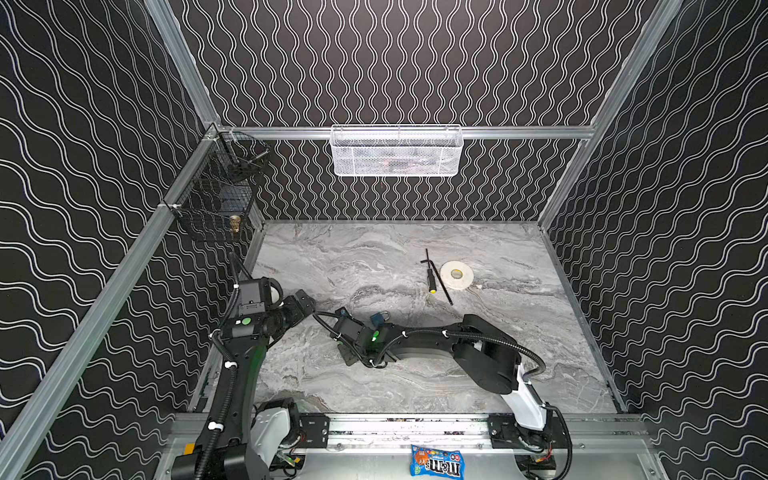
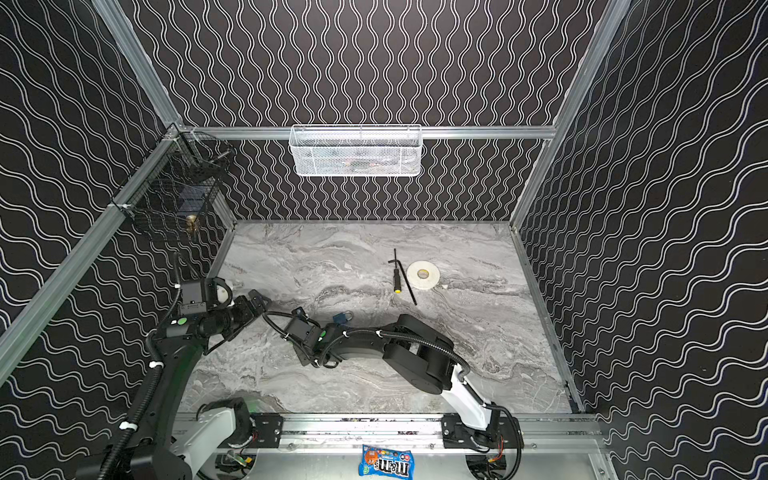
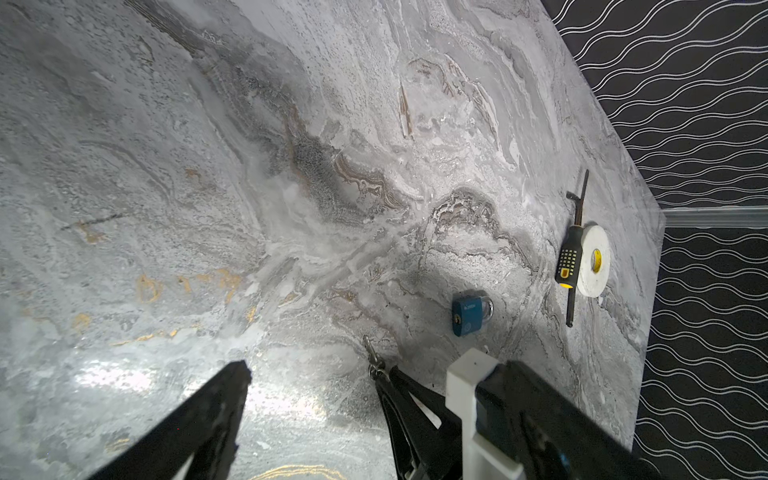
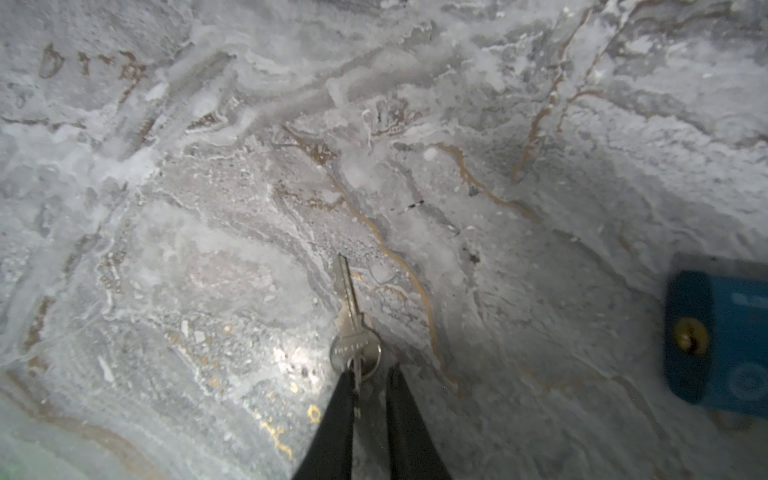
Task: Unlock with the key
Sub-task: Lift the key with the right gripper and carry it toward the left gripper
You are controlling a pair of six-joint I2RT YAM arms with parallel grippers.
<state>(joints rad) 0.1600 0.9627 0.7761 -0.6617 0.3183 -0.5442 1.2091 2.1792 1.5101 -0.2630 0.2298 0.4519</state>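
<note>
A small silver key (image 4: 351,316) lies on the grey marble table (image 1: 415,386), blade pointing away from my right gripper (image 4: 371,370). That gripper's thin black fingers have closed in on the key's round head and ring, with only a narrow gap between them. In the left wrist view the key (image 3: 371,353) sticks out from those fingertips. A blue padlock (image 1: 379,318) (image 2: 341,318) lies flat just beyond the right wrist, its brass keyhole (image 4: 690,336) facing the gripper side. My left gripper (image 1: 305,301) (image 3: 361,368) hovers left of the key, jaws wide open and empty.
A black-and-yellow screwdriver (image 1: 432,280), a thin black rod (image 1: 445,289) and a white tape roll (image 1: 456,275) lie toward the table's back, just right of centre. A white mesh basket (image 1: 397,151) hangs on the back wall and a black wire basket (image 1: 216,203) on the left rail. A candy bag (image 1: 436,461) lies by the front rail.
</note>
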